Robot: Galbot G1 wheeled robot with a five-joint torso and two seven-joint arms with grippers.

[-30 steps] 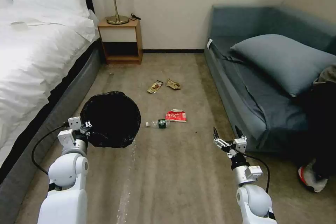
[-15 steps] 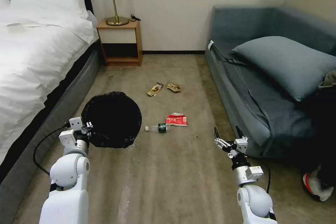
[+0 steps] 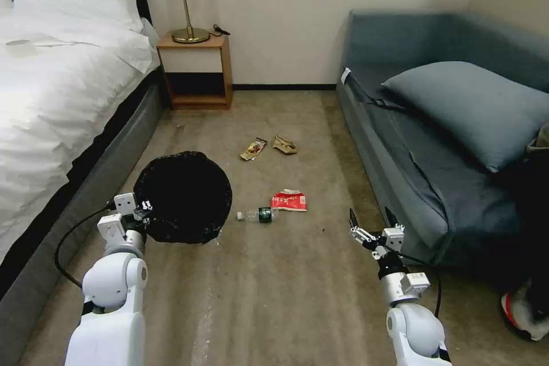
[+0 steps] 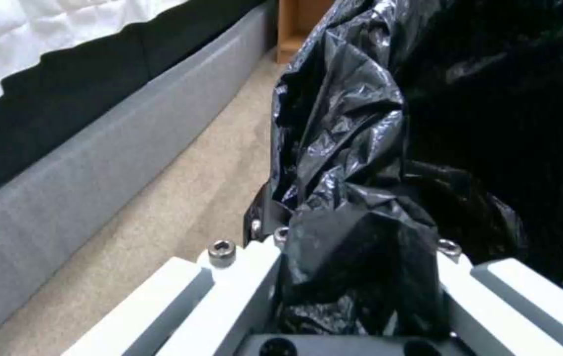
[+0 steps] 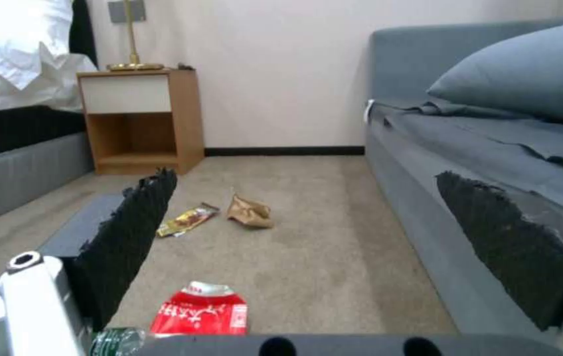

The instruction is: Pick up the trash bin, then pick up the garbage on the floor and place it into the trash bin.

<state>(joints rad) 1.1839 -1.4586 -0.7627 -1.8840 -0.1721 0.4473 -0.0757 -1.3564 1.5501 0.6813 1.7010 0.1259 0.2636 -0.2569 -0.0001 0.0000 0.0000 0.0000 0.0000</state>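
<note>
While the left gripper (image 3: 143, 209) pinches only the liner at the bin's (image 3: 183, 195) near-left rim, the bag could slip free, and the right gripper (image 3: 372, 222), spread wide, hangs right of the bottle (image 3: 258, 215) and packet (image 3: 289, 200).

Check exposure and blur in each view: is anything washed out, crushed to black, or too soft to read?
Head view: bed linen blown white, trash bin interior featureless black. Left wrist view: liner folds glint with glare. Right wrist view: red-and-white packet lettering soft; bottle cut by the frame edge.
</note>
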